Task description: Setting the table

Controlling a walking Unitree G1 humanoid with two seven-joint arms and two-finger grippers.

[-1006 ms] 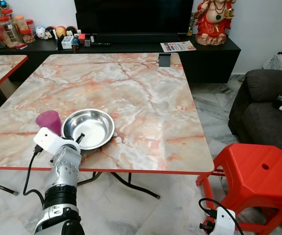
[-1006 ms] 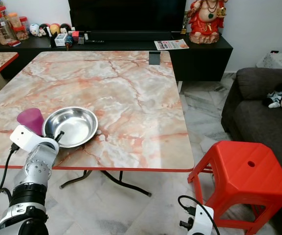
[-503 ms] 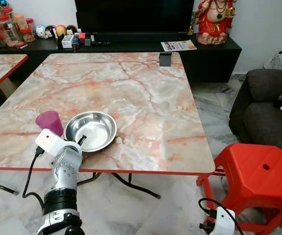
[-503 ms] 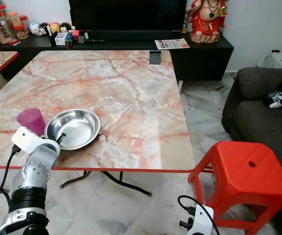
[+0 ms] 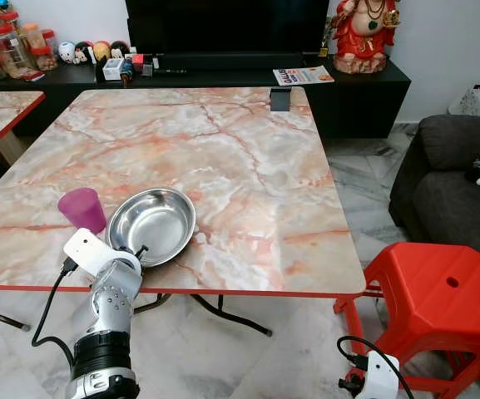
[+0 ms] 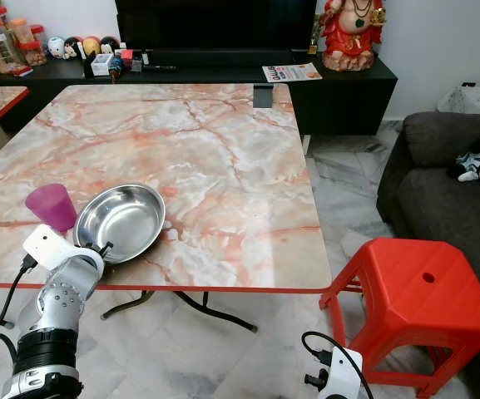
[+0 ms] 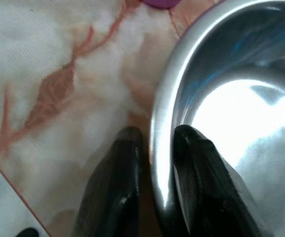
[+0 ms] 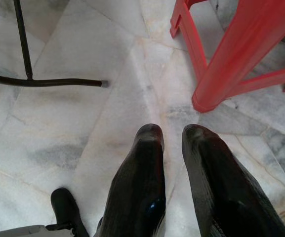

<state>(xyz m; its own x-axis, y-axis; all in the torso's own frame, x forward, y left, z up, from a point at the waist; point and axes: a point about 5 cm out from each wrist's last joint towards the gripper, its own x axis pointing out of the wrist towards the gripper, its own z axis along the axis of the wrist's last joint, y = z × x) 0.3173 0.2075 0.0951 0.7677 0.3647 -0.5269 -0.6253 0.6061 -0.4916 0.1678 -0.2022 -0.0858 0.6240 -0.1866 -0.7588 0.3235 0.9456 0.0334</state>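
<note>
L end effector [image 7: 152, 136] clamped on steel bowl [image 5: 150, 224] rim, near front edge of table [image 5: 248, 158].
L wrist view: one finger inside rim, one outside. Head views: purple cup [image 5: 81, 209] just beside bowl; table open to the right. R end effector [image 8: 172, 136] hangs idle over floor, fingers narrowly apart, near red stool [image 5: 435, 303].

The left arm [image 5: 106, 320] is ribbed silver metal with a black band lower down, a white box-shaped wrist camera and a looping black cable. Both pincers have long, glossy black fingers [image 8: 142, 182].
</note>
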